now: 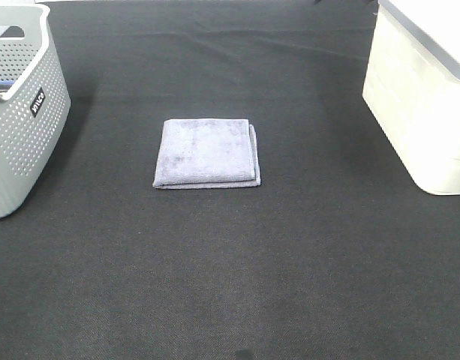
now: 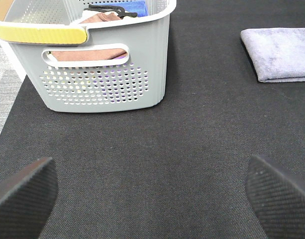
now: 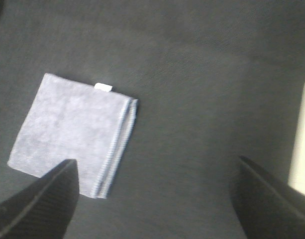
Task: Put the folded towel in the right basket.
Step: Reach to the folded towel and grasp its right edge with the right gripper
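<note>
A folded lavender-grey towel [image 1: 207, 152] lies flat on the black mat in the middle of the exterior view. It also shows in the left wrist view [image 2: 280, 53] and in the right wrist view [image 3: 72, 133]. The right basket [image 1: 421, 97] is a cream-white bin at the right edge. My left gripper [image 2: 150, 191] is open and empty above the mat, well short of the towel. My right gripper [image 3: 154, 196] is open and empty, high above the mat, still well away from the towel. The tip of my right gripper just shows at the top edge of the exterior view.
A grey perforated basket [image 1: 19, 112] stands at the left edge; in the left wrist view [image 2: 97, 74] it holds brown and blue cloths. The black mat [image 1: 230, 262] covers the table. The cream basket's edge shows in the right wrist view [image 3: 300, 134].
</note>
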Robot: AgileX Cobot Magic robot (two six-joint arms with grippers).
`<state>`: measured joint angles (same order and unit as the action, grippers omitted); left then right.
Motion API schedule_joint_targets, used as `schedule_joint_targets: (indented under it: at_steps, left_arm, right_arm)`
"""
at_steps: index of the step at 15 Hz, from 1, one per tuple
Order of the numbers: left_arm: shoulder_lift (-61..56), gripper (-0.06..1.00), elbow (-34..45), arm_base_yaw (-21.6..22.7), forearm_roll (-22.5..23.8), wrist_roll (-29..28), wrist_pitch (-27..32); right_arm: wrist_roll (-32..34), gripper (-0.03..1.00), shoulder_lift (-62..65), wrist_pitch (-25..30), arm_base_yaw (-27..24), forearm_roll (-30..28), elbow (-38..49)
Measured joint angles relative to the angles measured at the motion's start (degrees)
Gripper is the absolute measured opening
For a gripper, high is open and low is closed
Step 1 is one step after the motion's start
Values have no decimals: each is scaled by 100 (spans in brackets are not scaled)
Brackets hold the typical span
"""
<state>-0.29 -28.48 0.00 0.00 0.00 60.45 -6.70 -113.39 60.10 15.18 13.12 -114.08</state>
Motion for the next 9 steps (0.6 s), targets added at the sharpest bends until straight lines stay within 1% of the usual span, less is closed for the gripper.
schedule_joint_targets:
  at_steps: [1, 4, 7, 9]
  left_arm:
    - [0, 97, 0, 0, 0, 0, 0]
    - [0, 97, 0, 0, 0, 0, 0]
    - [0, 97, 0, 0, 0, 0, 0]
    - [0, 97, 0, 0, 0, 0, 0]
  right_arm:
    - [52, 78, -286, 0, 115, 218, -52]
    - [46, 77, -871, 201, 138, 1117, -69]
    - [-17, 77, -1547, 453, 138, 1501, -69]
    - [-235, 77, -2137, 521, 138, 1816, -69]
